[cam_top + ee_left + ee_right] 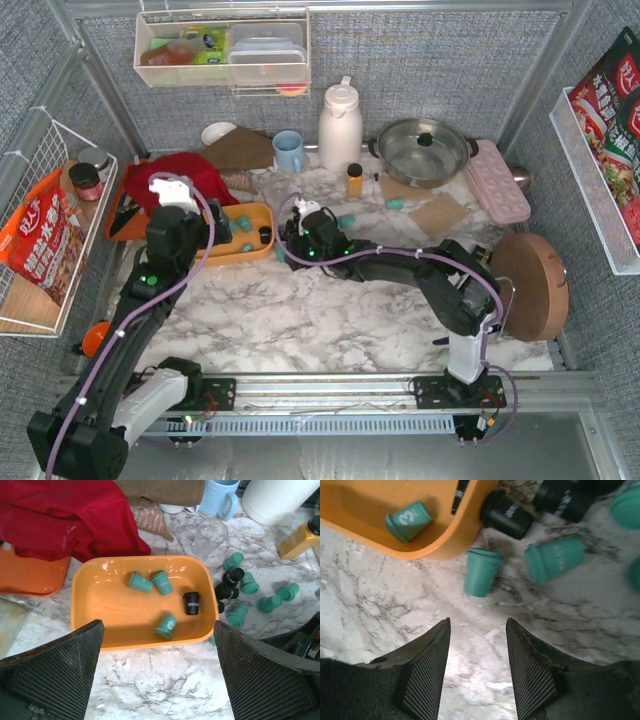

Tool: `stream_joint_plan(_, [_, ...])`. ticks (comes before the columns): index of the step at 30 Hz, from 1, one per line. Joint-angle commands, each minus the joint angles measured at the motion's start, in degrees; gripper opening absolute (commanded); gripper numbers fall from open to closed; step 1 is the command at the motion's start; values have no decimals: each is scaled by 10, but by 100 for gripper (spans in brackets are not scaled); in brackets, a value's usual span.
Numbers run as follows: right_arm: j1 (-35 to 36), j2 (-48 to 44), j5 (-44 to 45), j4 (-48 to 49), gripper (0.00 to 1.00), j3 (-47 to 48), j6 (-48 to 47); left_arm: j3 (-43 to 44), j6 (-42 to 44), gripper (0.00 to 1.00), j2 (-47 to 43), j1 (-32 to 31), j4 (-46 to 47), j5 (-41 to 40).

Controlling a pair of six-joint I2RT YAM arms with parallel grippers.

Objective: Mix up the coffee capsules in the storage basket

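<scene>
Coffee capsules are what I am gathering, and my right claw (477,630) is hanging open and empty just above the table (385,615). Just beyond its fingertips a teal capsule (481,572) is lying on its side, right beside the outer wall of the storage basket (451,542). I am judging this pick to be the step in hand. To do it well I am planning to come down with the fingers straddling the capsule's body. The left finger is going to need keeping off the basket wall, and the close should be gentle so the pod is not squirting away. My left claw (157,640) is hovering wide open, holding nothing, over the basket's near rim. Four capsules are sitting inside; the others are lying scattered on the table to its right.
</scene>
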Motion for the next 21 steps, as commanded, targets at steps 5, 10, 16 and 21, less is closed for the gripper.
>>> stream_joint_plan(5, [43,49,107,-20,53,58,91,-47,31,99,-75,0,40,-19])
stream_joint_plan(10, [46,77,134,-46,53,92,73,-54,24,99,-93,0,45,-1])
stream_joint_plan(16, [47,102,144,-76,54,128,41,-55,19,99,-104,0,45,6])
stream_joint_plan(21, [52,122,143,-83,54,142,33,-57,17,99,-106,0,45,7])
